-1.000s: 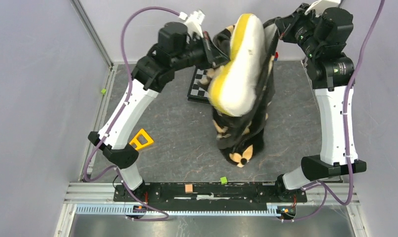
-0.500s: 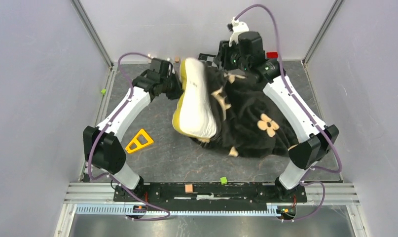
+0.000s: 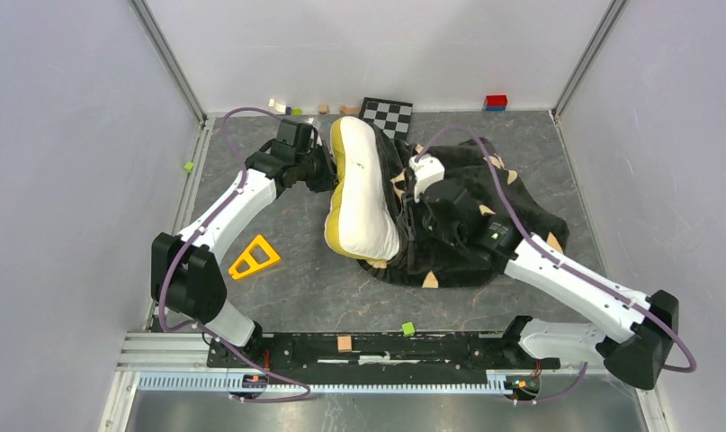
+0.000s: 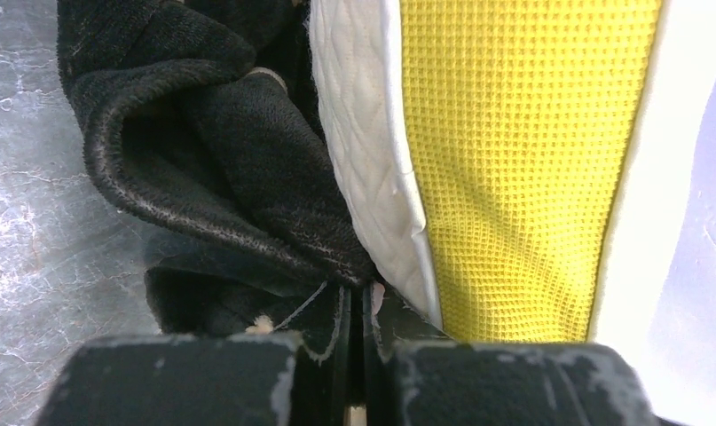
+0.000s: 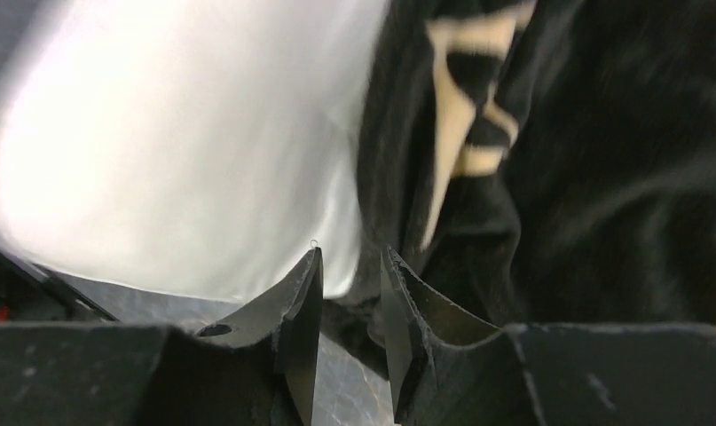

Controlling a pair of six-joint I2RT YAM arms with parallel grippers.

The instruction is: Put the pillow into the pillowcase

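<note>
The cream-white pillow lies on the table with its yellow band turned left, partly inside the black flower-print pillowcase. My left gripper is at the pillow's upper left, and in the left wrist view it is shut on the pillowcase's dark hem. My right gripper sits on the pillow's right side over the case. Seen from the right wrist, it stands open, with the pillow to its left and black fabric to its right.
A checkered board and small blocks lie along the back wall, with a red-and-blue block at the back right. A yellow triangle lies left of the pillow. A green cube sits near the front rail.
Both arms brought the pillow and case down from mid-air onto the table. The right gripper let go of the case, opened and swung to the pillow's near right side.
</note>
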